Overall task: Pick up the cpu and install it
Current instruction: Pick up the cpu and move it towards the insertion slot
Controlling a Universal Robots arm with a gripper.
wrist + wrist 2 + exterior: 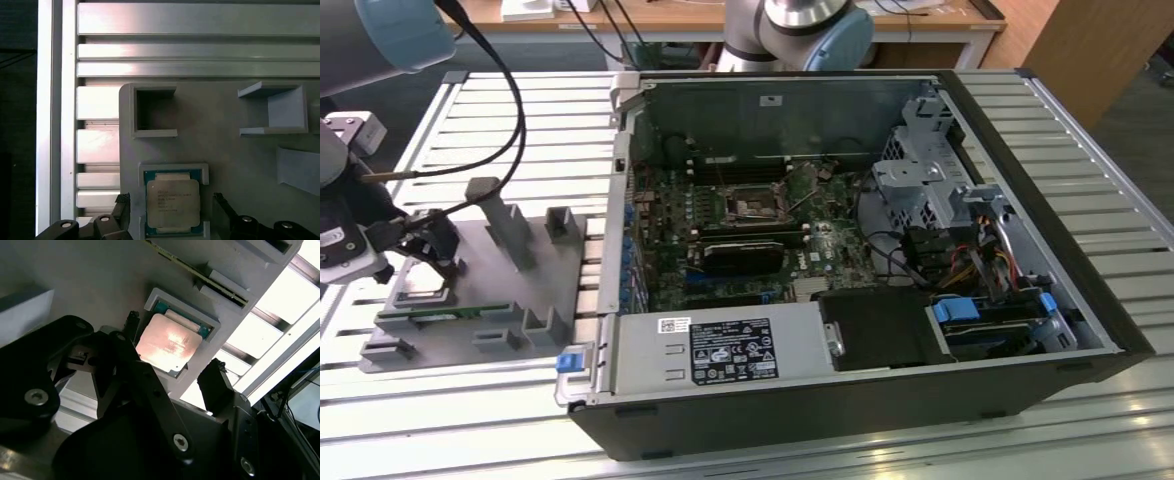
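Your gripper point(171, 206) hangs over the grey fixture tray point(225, 130) at the exterior view's left. Its jaws are apart, with one finger point(123, 202) on each side of the cpu point(172, 197), and as far as I can see neither touches it. The cpu lies flat in its raised-rim pocket on that tray, silvery lid up. It is well apart from the open computer case point(1067, 290) and the bare socket point(754, 205) on the motherboard inside.

Here's what I'd worry about. That pocket rim hugs the chip closely, so if the fingers come down a shade off-centre they could land on the rim or the lid's edge instead of beside the chip. An uneven close could tip the cpu onto one edge and jam it in the pocket. It looks thin, flat and smooth, so a hold on the narrow edges alone may let it slip or tilt. A tilted chip would meet the socket badly.

As for writing, rows of dark print run across the cpu lid in the first wrist view, but I can't make out the words. On the power supply sits a black label point(734, 355) with white print and symbols, and a smaller white sticker point(674, 324) lies beside it. I can't read either.
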